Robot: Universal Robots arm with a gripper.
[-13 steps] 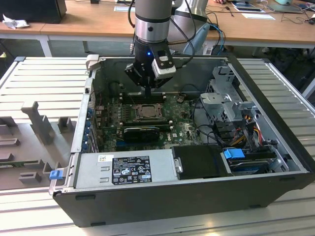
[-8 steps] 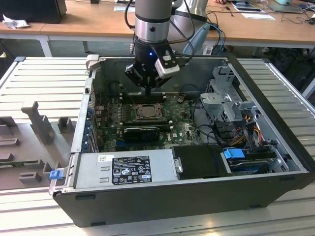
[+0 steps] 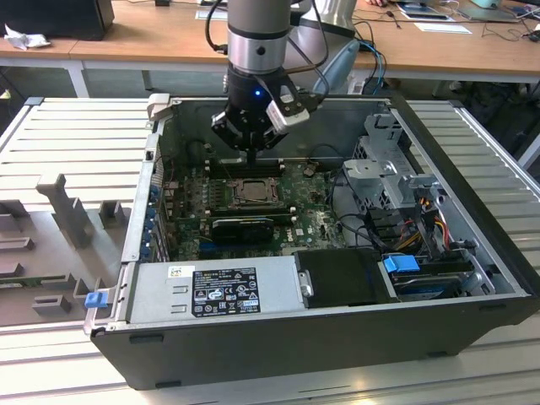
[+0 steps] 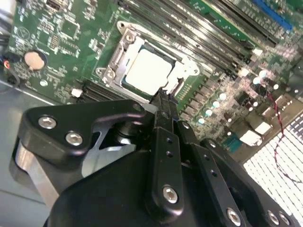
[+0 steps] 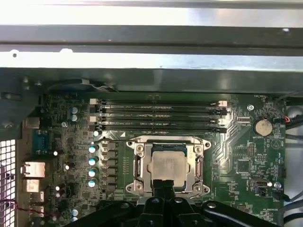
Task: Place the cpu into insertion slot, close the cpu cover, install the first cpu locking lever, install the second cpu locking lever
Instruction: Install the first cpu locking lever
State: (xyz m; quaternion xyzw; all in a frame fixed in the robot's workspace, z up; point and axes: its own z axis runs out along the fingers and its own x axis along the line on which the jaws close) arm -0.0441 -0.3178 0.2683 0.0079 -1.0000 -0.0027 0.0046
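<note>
My bench is a pale ribbed metal table [image 3: 76,135], and its slats catch an even, bright light. Near its edge at the exterior view's left lies a grey moulded fixture tray [image 3: 51,245] with upright blocks. Beyond the far edge stands a long wooden desk [image 3: 152,38] on white legs [image 3: 78,80]. It carries a black box [image 3: 59,17], crumpled white paper [image 3: 24,37] and flat sheets [image 3: 443,27].

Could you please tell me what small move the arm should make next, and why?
Probably a small move left, towards the raised lever beside the socket, for locking. The cpu already lies in the slot, the cover lies flat around it, and the shut fingers hover in the air above the socket. The cover is not fully locked yet.
</note>
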